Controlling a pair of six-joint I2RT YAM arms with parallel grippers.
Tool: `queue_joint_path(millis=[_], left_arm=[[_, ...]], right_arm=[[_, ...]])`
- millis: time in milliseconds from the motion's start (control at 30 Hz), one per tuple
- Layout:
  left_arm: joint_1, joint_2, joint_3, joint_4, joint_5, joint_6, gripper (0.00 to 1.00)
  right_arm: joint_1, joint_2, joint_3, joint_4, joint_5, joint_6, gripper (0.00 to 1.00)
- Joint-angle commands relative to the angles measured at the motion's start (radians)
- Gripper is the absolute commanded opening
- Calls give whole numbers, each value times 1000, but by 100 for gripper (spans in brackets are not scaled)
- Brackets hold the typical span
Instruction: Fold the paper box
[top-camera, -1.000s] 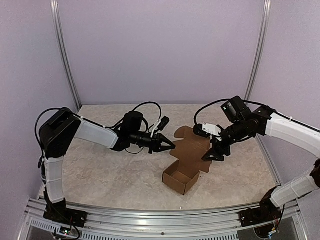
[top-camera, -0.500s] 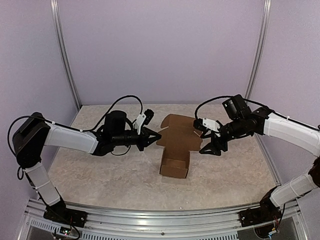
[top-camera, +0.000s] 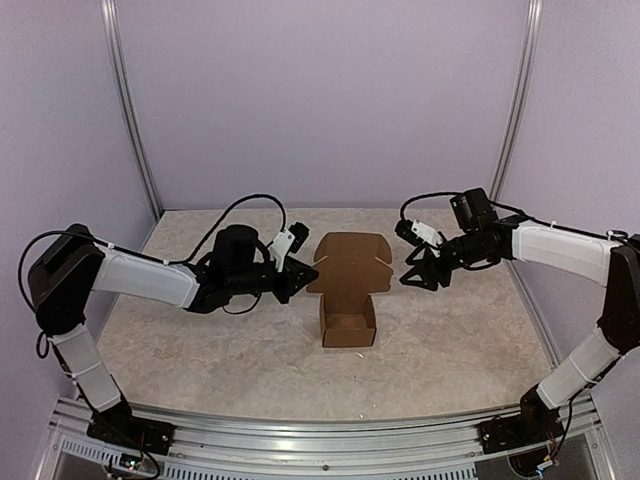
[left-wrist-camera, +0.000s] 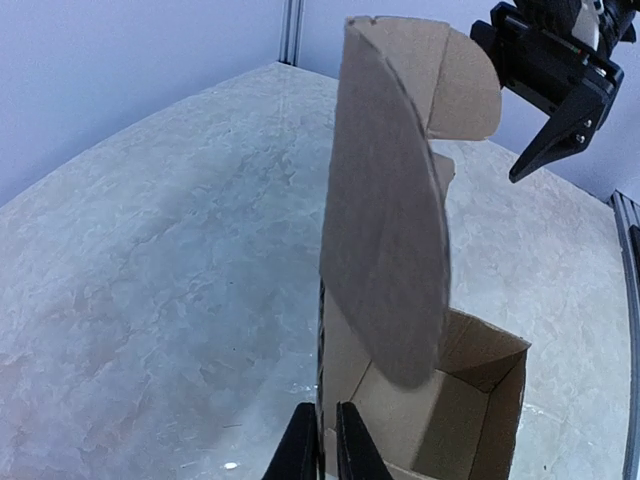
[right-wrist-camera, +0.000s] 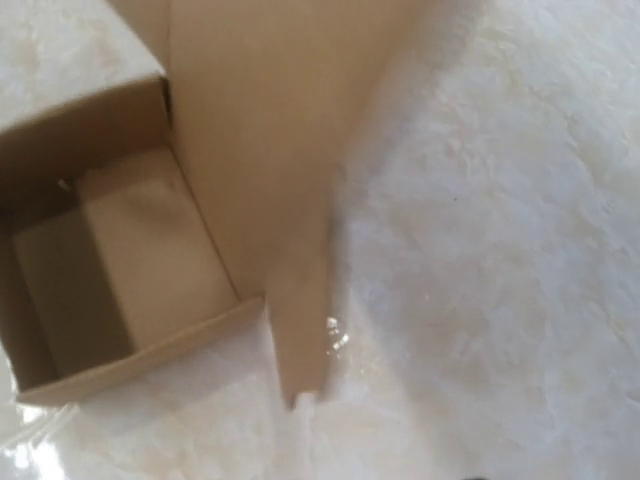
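The paper box, turned square in the middle of the table, now has its lid upright, the left gripper loosely around its edge and the right gripper open nearby, likely ready for closing.

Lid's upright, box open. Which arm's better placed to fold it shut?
Right, probably. The right gripper is open and free beside the upright lid of the paper box, while the left gripper is loosely around the opposite edge.
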Motion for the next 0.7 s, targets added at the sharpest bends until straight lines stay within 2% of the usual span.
queue_joint_path(millis=[0, 167, 367, 567, 667], left_arm=[[-20, 50, 42, -28, -16, 12, 12], [-38, 84, 90, -52, -36, 11, 11], [-62, 106, 135, -94, -119, -25, 8], [-71, 70, 119, -129, -167, -57, 12], [-74, 46, 104, -167, -186, -78, 17]], right_arm=[[-2, 36, -12, 61, -55, 59, 59], [-3, 74, 2, 108, -40, 135, 51], [4, 120, 7, 106, -76, 158, 31], [13, 113, -16, 139, -96, 169, 17], [14, 110, -17, 144, -99, 169, 14]])
